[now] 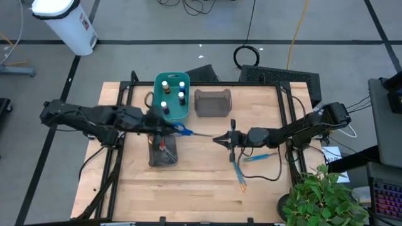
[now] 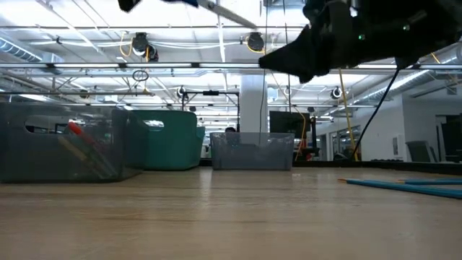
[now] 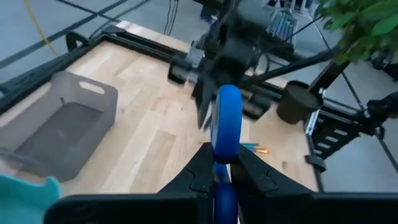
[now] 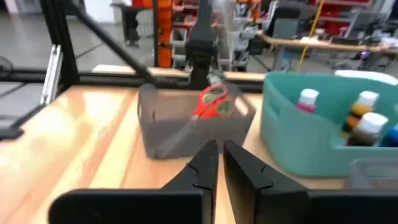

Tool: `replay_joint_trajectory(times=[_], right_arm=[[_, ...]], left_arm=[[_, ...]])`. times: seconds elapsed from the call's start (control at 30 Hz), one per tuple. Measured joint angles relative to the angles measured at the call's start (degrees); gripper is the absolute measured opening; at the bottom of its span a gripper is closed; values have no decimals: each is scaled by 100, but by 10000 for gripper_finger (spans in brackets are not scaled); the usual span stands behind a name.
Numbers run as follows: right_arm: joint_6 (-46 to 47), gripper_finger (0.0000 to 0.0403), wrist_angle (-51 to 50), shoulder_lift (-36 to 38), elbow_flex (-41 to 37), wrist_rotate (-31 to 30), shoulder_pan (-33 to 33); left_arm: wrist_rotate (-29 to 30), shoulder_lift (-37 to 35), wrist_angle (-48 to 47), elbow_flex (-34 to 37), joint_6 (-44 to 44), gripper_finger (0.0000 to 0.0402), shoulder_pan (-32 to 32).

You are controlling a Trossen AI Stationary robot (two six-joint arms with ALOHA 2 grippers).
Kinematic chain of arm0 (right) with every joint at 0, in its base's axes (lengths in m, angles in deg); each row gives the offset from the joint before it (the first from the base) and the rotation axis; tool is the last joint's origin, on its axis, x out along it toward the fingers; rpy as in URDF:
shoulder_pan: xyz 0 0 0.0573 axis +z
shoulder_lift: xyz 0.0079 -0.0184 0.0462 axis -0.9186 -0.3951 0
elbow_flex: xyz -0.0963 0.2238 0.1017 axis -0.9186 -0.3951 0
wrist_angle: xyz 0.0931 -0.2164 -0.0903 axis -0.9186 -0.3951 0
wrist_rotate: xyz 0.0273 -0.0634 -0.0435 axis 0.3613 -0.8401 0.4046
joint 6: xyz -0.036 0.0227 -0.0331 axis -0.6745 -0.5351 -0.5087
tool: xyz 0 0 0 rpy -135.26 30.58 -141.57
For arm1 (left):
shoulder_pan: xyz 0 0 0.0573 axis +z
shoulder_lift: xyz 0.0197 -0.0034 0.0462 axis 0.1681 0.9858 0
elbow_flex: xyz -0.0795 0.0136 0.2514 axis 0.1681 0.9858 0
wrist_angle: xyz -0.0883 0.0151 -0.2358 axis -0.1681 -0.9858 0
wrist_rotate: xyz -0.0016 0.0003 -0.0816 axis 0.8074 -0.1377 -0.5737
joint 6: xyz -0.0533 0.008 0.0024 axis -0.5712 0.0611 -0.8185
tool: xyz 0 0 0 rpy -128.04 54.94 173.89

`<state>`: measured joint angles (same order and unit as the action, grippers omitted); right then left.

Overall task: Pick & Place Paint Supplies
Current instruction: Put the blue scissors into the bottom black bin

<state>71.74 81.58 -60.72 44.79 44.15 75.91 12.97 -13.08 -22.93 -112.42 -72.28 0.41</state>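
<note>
My left gripper (image 1: 168, 129) (image 3: 221, 171) is over the table's middle-left and is shut on the blue-handled scissors (image 1: 183, 130). Their blades (image 2: 231, 14) point toward my right gripper (image 1: 218, 139) (image 4: 219, 149), which hovers shut a short way off their tip and touches nothing. White-capped paint bottles (image 1: 173, 94) stand in the teal bin (image 1: 186, 114). Red-handled scissors (image 4: 214, 102) lie in a grey bin (image 1: 163, 152) below the left gripper. A blue brush (image 1: 259, 157) and a blue-orange brush (image 1: 239, 174) lie on the table near the right arm. My left gripper pinches the blue handle loop (image 3: 227, 124) of the scissors between its two fingers, which come level from the table's left. The scissors are lifted clear of the table. They stick out roughly level toward the right, with the blades beyond the fingers.
A second grey bin (image 1: 212, 103) sits beside the teal one at the far side. A potted plant (image 1: 323, 198) stands at the near right corner. Bare wood lies in the table's near middle (image 1: 195, 188).
</note>
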Motion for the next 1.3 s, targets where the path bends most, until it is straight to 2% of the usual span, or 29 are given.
replay_joint_trajectory(times=[0.17,0.27,0.4,0.57,0.67,0.9,1.17,1.3], right_arm=[[-1,42,189,39,63,9,30],[29,51,52,8,31,9,30],[89,56,132,29,50,9,27],[91,53,143,24,50,13,29],[91,50,171,24,50,13,29],[92,54,180,24,55,13,30],[93,55,180,26,57,15,28],[93,55,180,26,57,18,27]], left_arm=[[313,26,-1562,-907,-174,31,-151],[-166,55,-2516,-1355,-450,31,-213],[-488,55,-3931,-1663,-1701,31,-308],[-498,55,-5451,-1528,-2906,30,-505],[-595,67,-5375,-1286,-3090,30,-562],[-939,111,-4913,-941,-2894,30,-460],[-1321,479,-4243,-712,-2570,30,-196],[-1375,802,-4199,-703,-2440,30,-92]])
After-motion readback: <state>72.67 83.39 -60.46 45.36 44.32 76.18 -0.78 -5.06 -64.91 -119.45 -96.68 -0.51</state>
